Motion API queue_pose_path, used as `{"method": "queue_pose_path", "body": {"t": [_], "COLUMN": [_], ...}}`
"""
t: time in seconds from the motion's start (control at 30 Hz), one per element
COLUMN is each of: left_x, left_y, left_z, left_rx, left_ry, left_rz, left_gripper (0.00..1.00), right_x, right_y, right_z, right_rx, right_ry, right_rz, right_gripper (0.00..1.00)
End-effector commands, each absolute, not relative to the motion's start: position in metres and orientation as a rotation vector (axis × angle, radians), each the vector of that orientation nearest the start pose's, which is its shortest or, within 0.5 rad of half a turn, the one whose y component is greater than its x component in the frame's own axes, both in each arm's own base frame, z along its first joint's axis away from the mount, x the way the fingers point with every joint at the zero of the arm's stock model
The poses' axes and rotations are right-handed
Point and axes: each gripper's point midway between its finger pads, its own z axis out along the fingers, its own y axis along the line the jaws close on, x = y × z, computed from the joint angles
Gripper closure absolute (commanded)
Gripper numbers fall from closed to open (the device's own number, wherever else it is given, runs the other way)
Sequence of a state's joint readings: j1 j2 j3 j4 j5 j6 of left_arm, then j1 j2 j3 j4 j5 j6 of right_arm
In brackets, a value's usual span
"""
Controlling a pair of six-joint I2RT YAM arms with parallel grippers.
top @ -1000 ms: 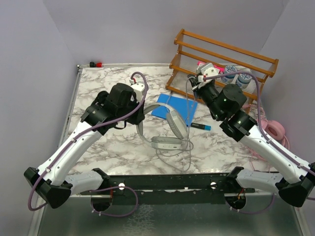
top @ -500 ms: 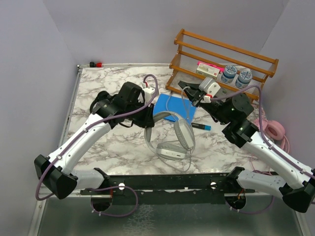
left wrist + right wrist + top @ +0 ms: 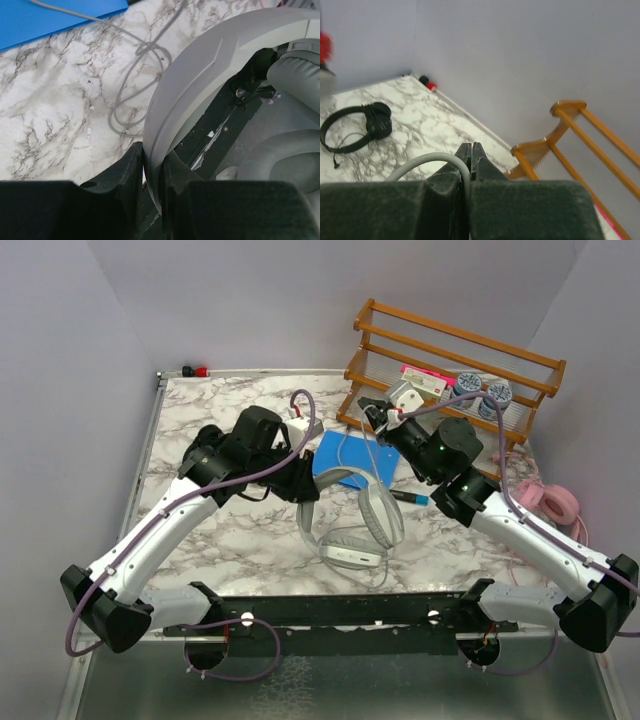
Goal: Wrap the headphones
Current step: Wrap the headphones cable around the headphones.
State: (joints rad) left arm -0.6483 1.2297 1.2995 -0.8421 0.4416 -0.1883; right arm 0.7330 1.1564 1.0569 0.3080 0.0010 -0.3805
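Grippers on both robot arms were clenched on the large grey-white over-ear headphones [image 3: 352, 552], which were held in the air above the front middle of the white marble-patterned table [image 3: 200, 410]. The left gripper [image 3: 153, 156] was clamped on the pair's broad grey headband [image 3: 200, 65], one finger on each face, with a padded grey ear cushion [image 3: 295, 75] just beside it. The right gripper [image 3: 471, 150], held high in front of the orange wooden rack [image 3: 520, 365], was pinched tight on the thin grey cable [image 3: 420, 164]. That cable ran down across a flat blue pad [image 3: 345, 452] to the headphones and lay in loose loops on the marble by the table's near edge.

The small black on-ear headphones [image 3: 357, 127] lay flat on the marble toward the left side, their thin cable beside them. The pink over-ear headphones [image 3: 553, 505] rested at the right edge of the table, behind the right arm. A dark pen with a light-blue tip [image 3: 410, 498] lay between the blue pad and that arm. On the rack's shelf stood two round jars with blue-and-white tops [image 3: 468, 386] and a pink-and-white box [image 3: 425, 378]. Any lettering on them was too small to read.
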Motion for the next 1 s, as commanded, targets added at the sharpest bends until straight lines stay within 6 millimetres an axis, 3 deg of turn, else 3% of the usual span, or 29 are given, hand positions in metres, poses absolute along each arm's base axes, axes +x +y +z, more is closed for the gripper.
{"method": "queue_pose_path", "body": {"t": [0.0,0.17,0.27,0.43,0.63,0.77,0.97], "left_x": [0.170,0.164,0.171,0.179,0.193,0.195,0.213], "left_y": [-0.267,-0.269,-0.266,-0.271,-0.275,-0.277,-0.272], "left_z": [0.316,0.346,0.368,0.410,0.450,0.472,0.484], "left_rx": [0.842,0.801,0.720,0.575,0.397,0.354,0.209], "left_ry": [2.078,1.996,1.961,1.888,1.815,1.742,1.735], "left_rz": [-1.150,-1.218,-1.198,-1.300,-1.514,-1.635,-1.635], "left_gripper": [1.00,1.00,1.00,1.00,1.00,1.00,1.00], "right_x": [0.341,0.341,0.336,0.298,0.264,0.258,0.251], "right_y": [0.250,0.258,0.261,0.278,0.280,0.291,0.306], "right_z": [0.376,0.345,0.329,0.304,0.302,0.295,0.283], "right_rx": [-0.582,-0.579,-0.569,-0.648,-0.629,-0.677,-0.730], "right_ry": [1.259,1.312,1.325,1.243,1.116,1.123,1.140], "right_rz": [0.279,0.358,0.406,0.618,0.792,0.853,0.951], "right_gripper": [0.98,0.97,0.95,0.93,0.90,0.90,0.91]}}
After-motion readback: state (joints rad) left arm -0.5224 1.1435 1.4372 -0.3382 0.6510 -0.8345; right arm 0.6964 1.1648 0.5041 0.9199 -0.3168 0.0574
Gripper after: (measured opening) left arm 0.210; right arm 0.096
